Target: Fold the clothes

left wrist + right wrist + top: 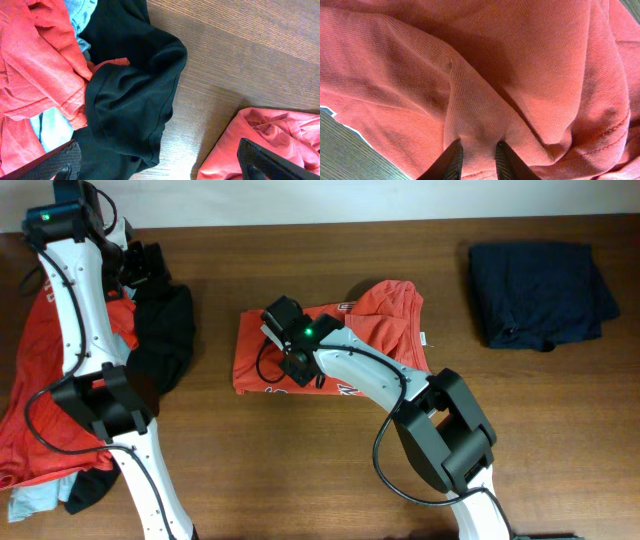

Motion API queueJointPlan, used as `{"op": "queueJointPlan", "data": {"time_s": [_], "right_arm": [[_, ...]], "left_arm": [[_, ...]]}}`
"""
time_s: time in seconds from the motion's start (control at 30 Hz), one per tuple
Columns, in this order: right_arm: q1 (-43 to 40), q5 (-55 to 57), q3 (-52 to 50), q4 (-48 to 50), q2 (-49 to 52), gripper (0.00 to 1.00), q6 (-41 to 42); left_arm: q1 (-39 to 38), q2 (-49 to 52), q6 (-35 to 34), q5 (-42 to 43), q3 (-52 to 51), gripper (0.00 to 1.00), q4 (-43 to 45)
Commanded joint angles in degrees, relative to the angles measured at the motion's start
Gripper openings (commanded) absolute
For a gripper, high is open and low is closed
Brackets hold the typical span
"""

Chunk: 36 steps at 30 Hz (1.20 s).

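A partly folded orange-red T-shirt (370, 320) with white lettering lies at the table's middle. My right gripper (290, 365) is down on its left part. In the right wrist view that gripper (477, 157) is closing on a raised ridge of the T-shirt's cloth (520, 65), with fabric bunched between both fingers. My left gripper (150, 265) hangs open at the far left over a black garment (165, 330). In the left wrist view the wide-open gripper (162, 162) holds nothing; the black garment (130, 90) and bare wood lie below it.
A heap of clothes (60, 400) fills the left edge: orange-red shirts (35, 60), a pale grey-blue piece (82, 12) and the black one. A folded navy garment (540, 295) lies at the back right. Both arm bases stand at the near edge.
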Motion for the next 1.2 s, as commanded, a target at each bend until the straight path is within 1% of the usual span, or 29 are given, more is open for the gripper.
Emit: {"op": "queueJointPlan", "data": {"time_s": [0.0, 0.03, 0.07, 0.23, 0.47, 0.5, 0.53, 0.57, 0.63, 0.83, 1.17], "right_arm": [[0.11, 0.09, -0.20, -0.02, 0.94, 0.24, 0.55], [0.11, -0.02, -0.20, -0.07, 1.14, 0.17, 0.55], [0.11, -0.11, -0.20, -0.11, 1.25, 0.04, 0.55], [0.11, -0.11, -0.13, -0.76, 1.18, 0.04, 0.55], [0.11, -1.66, 1.11, -6.10, 0.15, 0.05, 0.94], [0.11, -2.08, 1.11, -6.14, 0.15, 0.15, 0.94], [0.11, -2.67, 1.11, -6.14, 0.15, 0.29, 0.92], [0.11, -3.32, 1.09, -6.08, 0.33, 0.36, 0.92], [0.11, -3.58, 1.09, -5.95, 0.61, 0.43, 0.92], [0.11, -3.58, 1.05, -5.01, 1.44, 0.48, 0.94], [0.11, -3.61, 0.83, -4.98, 2.84, 0.48, 0.94]], "left_arm": [[0.09, 0.13, -0.28, 0.59, 1.31, 0.99, 0.17], [0.07, 0.13, -0.28, 0.59, 1.31, 0.99, 0.17], [0.07, 0.13, -0.28, 0.59, 1.31, 0.99, 0.17], [0.09, 0.13, -0.28, 0.59, 1.31, 0.99, 0.17], [0.09, 0.13, -0.28, 0.59, 1.31, 0.99, 0.46], [0.07, 0.13, -0.28, 0.59, 1.31, 0.99, 0.63], [0.07, 0.13, -0.28, 0.59, 1.31, 0.99, 0.79], [0.07, 0.13, -0.28, 0.61, 1.31, 0.99, 0.92], [0.09, 0.13, -0.28, 0.59, 1.31, 0.99, 1.18], [0.09, 0.13, -0.28, 0.59, 1.31, 0.99, 1.46], [0.09, 0.13, -0.28, 0.59, 1.31, 0.99, 1.44]]}}
